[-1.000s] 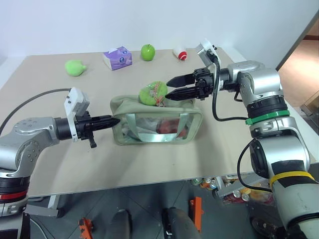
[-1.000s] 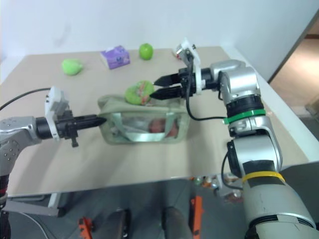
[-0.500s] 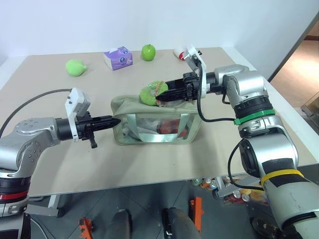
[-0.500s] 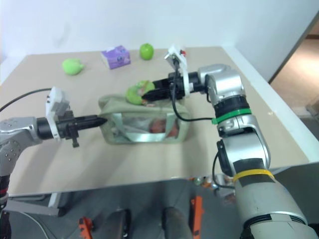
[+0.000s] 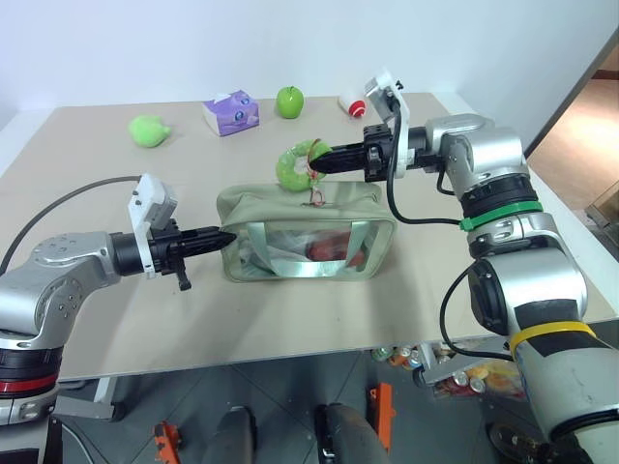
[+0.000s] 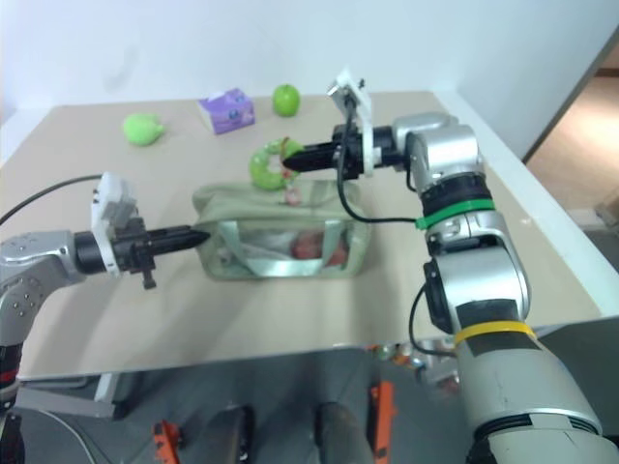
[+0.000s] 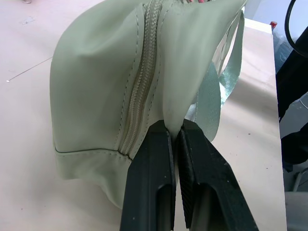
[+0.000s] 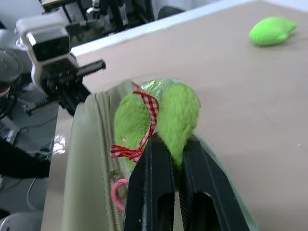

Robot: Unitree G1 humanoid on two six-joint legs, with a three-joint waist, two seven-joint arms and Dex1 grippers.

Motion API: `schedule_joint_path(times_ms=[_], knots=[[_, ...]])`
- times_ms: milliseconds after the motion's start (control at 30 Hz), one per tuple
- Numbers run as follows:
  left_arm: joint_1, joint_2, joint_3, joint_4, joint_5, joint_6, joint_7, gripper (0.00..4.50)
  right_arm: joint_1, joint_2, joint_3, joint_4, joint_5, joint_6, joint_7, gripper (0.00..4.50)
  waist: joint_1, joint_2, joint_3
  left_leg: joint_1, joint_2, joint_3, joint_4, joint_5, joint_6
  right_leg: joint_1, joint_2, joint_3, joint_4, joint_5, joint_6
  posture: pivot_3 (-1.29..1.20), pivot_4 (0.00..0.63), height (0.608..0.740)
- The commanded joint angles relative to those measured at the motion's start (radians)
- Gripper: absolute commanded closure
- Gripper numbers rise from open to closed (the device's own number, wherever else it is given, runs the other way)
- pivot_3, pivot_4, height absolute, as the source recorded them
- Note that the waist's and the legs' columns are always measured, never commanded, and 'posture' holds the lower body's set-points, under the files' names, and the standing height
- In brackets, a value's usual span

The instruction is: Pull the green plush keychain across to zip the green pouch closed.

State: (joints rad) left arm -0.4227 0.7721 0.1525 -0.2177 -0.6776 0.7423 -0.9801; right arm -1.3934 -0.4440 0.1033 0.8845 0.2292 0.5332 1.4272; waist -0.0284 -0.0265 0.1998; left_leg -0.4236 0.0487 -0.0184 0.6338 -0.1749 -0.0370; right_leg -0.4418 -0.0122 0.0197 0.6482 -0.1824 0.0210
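Note:
The green pouch (image 5: pixel 290 201) stands upright in the middle of the table, a clear window facing me. My left gripper (image 5: pixel 224 236) is shut on the fabric at the pouch's left end (image 7: pixel 106 86), just beside the zipper (image 7: pixel 142 86). The green plush keychain (image 5: pixel 295 164) hangs just above the pouch's top, its pink cord (image 5: pixel 315 193) running down to the zipper. My right gripper (image 5: pixel 321 162) reaches in from the right and is shut on the keychain (image 8: pixel 178 110), which carries a red checked ribbon.
Along the far edge of the table sit a loose lime-green plush blob (image 5: pixel 146 130), a purple tissue box (image 5: pixel 230 112), a green apple (image 5: pixel 289 101) and a small white and red object (image 5: pixel 353 102). The table's right edge runs close behind my right arm.
My right gripper, open to the right of the keychain a second ago, has closed on it and raised it off the pouch's top. The left gripper has kept its hold.

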Motion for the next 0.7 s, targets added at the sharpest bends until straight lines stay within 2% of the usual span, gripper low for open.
schedule_joint_path(times_ms=[33, 167, 300, 467, 700], knots=[[0.011, -0.006, -0.043, -0.018, 0.005, 0.008, -0.007, 4.5, -0.04, -0.046, -0.054, -0.015, 0.022, -0.016, 0.014, 4.47, 0.001, 0.0, 0.0, 0.0, 0.0, 0.0, 0.0, 0.0, 0.0, 0.0, 0.0, 0.0, 0.0, 0.0, 0.0, 0.0, 0.15, 0.74], [0.01, -0.008, -0.044, -0.017, 0.005, 0.009, -0.007, 4.5, -0.018, -0.091, -0.065, -0.055, 0.024, -0.028, 0.043, 4.47, 0.006, 0.0, 0.0, 0.0, 0.0, 0.0, 0.0, 0.0, 0.0, 0.0, 0.0, 0.0, 0.0, 0.0, 0.0, 0.0, 0.15, 0.74], [0.023, -0.008, -0.044, -0.025, 0.004, 0.01, -0.005, 4.5, 0.161, -0.285, -0.075, -0.277, 0.006, -0.074, 0.098, 4.47, 0.018, 0.0, 0.0, 0.0, -0.001, -0.001, 0.0, 0.0, 0.0, 0.001, -0.001, -0.001, -0.001, -0.002, 0.001, 0.0, 0.15, 0.74], [0.026, -0.001, -0.045, -0.026, 0.001, 0.016, -0.011, 4.5, 0.343, -0.438, -0.096, -0.459, -0.006, -0.153, 0.065, 4.47, 0.009, 0.001, 0.0, 0.0, -0.002, 0.004, 0.0, -0.001, -0.001, 0.0, -0.004, 0.002, -0.001, -0.003, 0.002, 0.0, 0.15, 0.74], [-0.003, 0.0, -0.063, 0.002, 0.007, 0.015, -0.03, 4.5, 0.408, -0.553, -0.128, -0.479, -0.024, -0.215, -0.003, 4.47, 0.009, 0.001, 0.0, 0.001, -0.003, 0.005, 0.002, -0.001, -0.001, 0.001, -0.005, 0.003, -0.001, -0.003, 0.003, 0.0, 0.15, 0.74]])
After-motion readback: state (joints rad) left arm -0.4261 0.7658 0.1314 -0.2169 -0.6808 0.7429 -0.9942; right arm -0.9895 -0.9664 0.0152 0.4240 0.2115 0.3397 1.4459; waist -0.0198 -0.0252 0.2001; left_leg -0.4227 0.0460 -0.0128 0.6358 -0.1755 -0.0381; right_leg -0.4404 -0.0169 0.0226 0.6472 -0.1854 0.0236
